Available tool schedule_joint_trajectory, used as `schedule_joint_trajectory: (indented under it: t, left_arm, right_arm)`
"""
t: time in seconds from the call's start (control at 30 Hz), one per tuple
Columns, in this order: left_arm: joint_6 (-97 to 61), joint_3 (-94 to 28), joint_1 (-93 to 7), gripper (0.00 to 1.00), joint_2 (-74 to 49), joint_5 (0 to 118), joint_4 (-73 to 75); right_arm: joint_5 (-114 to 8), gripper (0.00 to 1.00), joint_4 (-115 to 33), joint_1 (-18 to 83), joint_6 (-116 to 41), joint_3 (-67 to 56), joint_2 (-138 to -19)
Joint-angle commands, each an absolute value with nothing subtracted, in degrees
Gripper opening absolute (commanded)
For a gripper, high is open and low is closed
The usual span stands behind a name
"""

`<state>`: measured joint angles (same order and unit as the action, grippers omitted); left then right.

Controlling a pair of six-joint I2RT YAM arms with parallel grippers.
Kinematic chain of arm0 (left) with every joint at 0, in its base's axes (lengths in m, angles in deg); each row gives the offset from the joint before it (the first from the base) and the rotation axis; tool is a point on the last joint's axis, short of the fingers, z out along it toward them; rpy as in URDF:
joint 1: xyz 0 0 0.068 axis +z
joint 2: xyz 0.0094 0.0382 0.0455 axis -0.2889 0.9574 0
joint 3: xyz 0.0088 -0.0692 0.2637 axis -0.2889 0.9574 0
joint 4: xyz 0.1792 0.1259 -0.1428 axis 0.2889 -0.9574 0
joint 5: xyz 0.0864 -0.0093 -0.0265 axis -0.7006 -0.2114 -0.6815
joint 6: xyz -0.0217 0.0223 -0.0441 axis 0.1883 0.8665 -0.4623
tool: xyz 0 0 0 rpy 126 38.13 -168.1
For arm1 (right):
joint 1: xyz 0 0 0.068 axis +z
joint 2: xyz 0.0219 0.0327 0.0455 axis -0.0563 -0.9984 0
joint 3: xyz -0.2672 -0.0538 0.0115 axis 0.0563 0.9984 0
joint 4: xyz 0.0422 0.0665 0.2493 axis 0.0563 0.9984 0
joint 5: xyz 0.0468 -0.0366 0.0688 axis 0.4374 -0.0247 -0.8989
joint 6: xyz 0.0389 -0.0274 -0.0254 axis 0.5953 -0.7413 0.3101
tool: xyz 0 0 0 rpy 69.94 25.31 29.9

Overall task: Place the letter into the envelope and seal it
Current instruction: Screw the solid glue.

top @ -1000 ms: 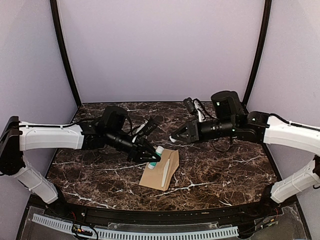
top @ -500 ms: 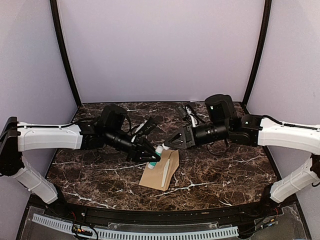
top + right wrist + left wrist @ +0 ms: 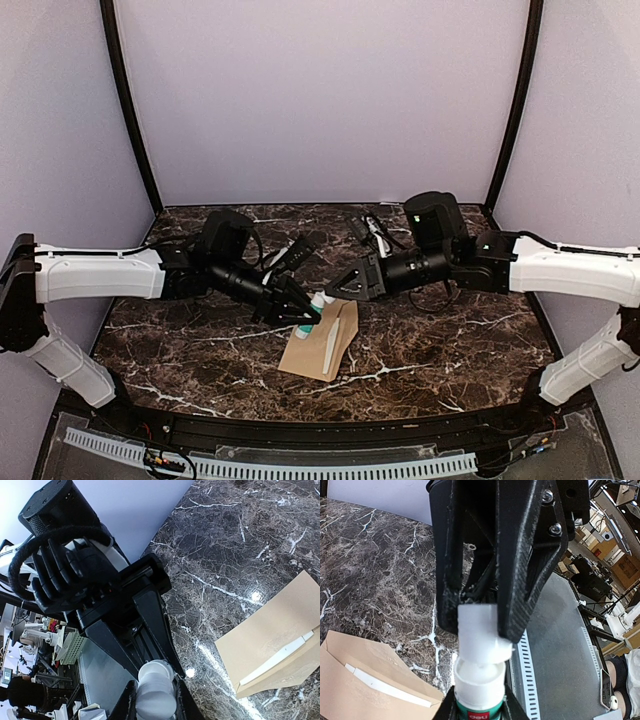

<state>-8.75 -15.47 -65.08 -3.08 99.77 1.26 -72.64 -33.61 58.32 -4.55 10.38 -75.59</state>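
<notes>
Locates the envelope [image 3: 312,355] flat on the marble table [image 3: 450,330], near the centre and turned at an angle, flap open, with a white strip [image 3: 330,345] running along its length. Finds the left gripper [image 3: 310,316] over the envelope's far end, jaws narrowed and clamped on the body of a glue stick [image 3: 479,700], green label showing below a white collar. Finds the right gripper [image 3: 333,289] meeting it from the opposite side, jaws likewise narrowed, pinching the stick's cap [image 3: 479,635], also white. Notes cap and body in line, end to end; cannot tell whether the cap is seated or loose. Records both arms stretched inward over the table, fingertips close together. Cannot tell whether the stick's lower end touches the envelope.
</notes>
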Motion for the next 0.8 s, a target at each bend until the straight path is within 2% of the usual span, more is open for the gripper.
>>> schedule_joint_trajectory:
  t: [0.0, 0.77]
  left_arm:
    - [-8.8, -15.4, -65.4, 0.00, -5.0, 101.2, 2.3]
    - [-8.9, -15.7, -65.4, 0.00, -4.5, 102.4, 2.1]
  right_arm:
    - [-74.0, 0.15, -37.0, 58.8, -4.2, 9.6, -76.0]
    - [-79.3, 0.14, -36.9, 59.9, -5.4, 7.9, -79.1]
